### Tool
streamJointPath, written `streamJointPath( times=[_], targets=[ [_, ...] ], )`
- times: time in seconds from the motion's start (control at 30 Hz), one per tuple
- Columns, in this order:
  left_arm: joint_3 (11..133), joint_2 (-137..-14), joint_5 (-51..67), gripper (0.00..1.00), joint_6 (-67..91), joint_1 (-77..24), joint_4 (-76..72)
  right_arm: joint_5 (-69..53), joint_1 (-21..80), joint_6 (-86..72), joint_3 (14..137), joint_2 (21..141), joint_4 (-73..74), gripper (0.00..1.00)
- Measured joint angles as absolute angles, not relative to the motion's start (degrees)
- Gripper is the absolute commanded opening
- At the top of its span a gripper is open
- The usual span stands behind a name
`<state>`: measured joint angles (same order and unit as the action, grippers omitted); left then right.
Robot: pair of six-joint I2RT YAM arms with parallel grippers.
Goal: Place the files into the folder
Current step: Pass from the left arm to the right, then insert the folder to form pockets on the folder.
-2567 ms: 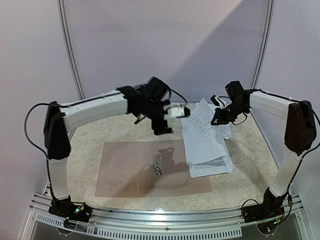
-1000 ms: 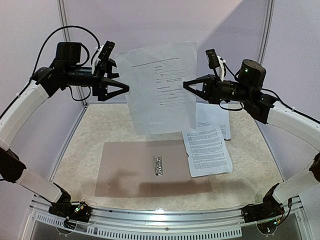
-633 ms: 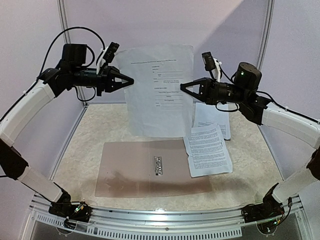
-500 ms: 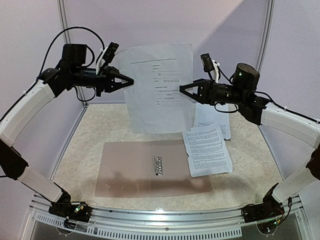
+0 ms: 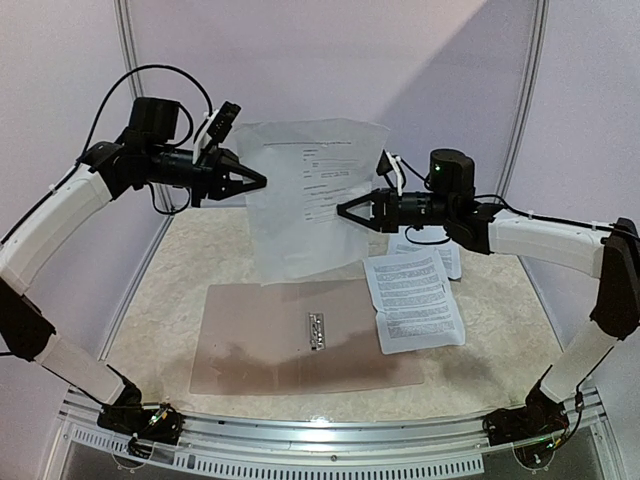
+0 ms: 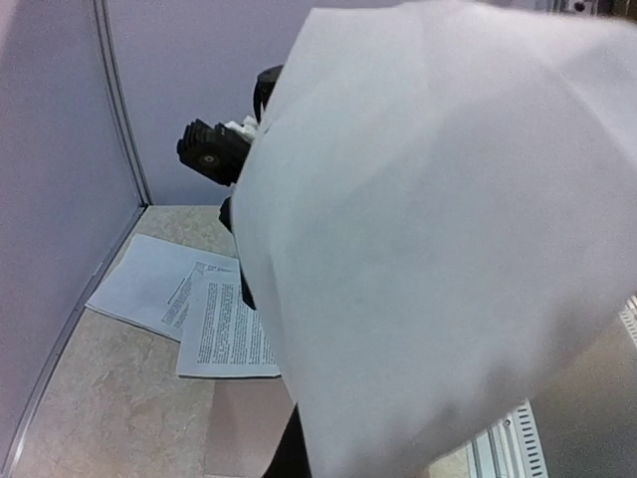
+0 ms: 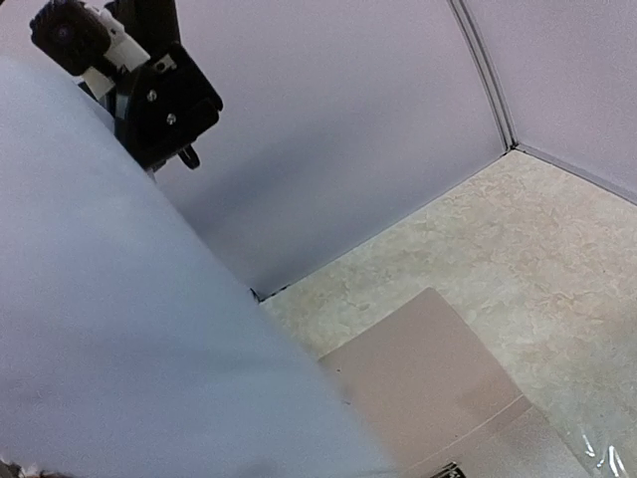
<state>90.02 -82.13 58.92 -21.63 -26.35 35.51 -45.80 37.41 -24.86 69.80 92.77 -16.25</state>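
I am looking down on the surface [image 5: 480,370], a pale, mottled, stone-like slab. The folder [image 5: 260,340] is lying open and flat on it toward the near middle, its two matte tan cardboard leaves forming one wide rectangle. Above its far edge the raised sheet [image 5: 300,220] is hanging in the air, thin white paper with sparse black lines of print, bowing and curling along its lower edge. Two more sheets [image 5: 415,300] are lying overlapped on the surface just right of the folder, the nearer one dense with text and lapping the folder's right edge. The left pincer [image 5: 260,180] is pinching together on the raised sheet's left edge. The right pincer [image 5: 342,212] is pointing at that sheet's middle with its black fingers narrowed; I cannot tell whether it is gripping. A small, shiny metal clip [image 5: 317,331] is sitting on the folder's spine.
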Motion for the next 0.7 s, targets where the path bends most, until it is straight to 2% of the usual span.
streamJointPath(
  times=[0.03, 0.07, 0.1, 0.13, 0.23, 0.27, 0.33, 0.5, 0.7],
  targets=[
    [90.02, -82.13, 58.76, 0.64, -22.33, -26.35, 36.03, -45.76, 37.45, -25.36, 69.8, 93.25, -16.16, 0.0],
    [90.0, -82.11, 58.33, 0.84, -22.98, -26.35, 36.53, -45.76, 37.47, -25.32, 69.82, 93.67, -16.01, 0.0],
    [90.0, -82.08, 57.82, 0.94, -23.81, -26.33, 37.12, -45.76, 37.5, -25.45, 69.82, 93.95, -15.86, 0.0],
    [90.0, -81.97, 56.47, 0.98, -25.17, -26.22, 38.39, -45.71, 37.5, -25.69, 69.84, 94.32, -15.42, 0.0],
    [89.03, -80.84, 50.41, 0.99, -30.81, -25.93, 42.54, -44.6, 37.5, -26.33, 69.93, 95.22, -12.53, 0.0],
    [83.09, -76.66, 39.92, 1.0, -36.77, -24.99, 46.63, -41.56, 37.5, -26.52, 69.76, 96.36, -7.7, 0.0],
    [80.66, -75.13, 36.36, 1.0, -38.57, -24.27, 47.33, -40.25, 37.5, -26.74, 69.04, 96.9, -6.37, 0.0],
    [63.37, -68.58, 18.26, 0.99, -44.66, -17.58, 48.99, -37.1, 38.02, -29.54, 64.12, 98.61, -4.69, 0.0],
    [41.52, -71.09, 2.33, 0.98, -45.87, -14.55, 44.8, -34.35, 42.06, -30.85, 62.41, 102.17, -1.93, 0.0]
  ],
)
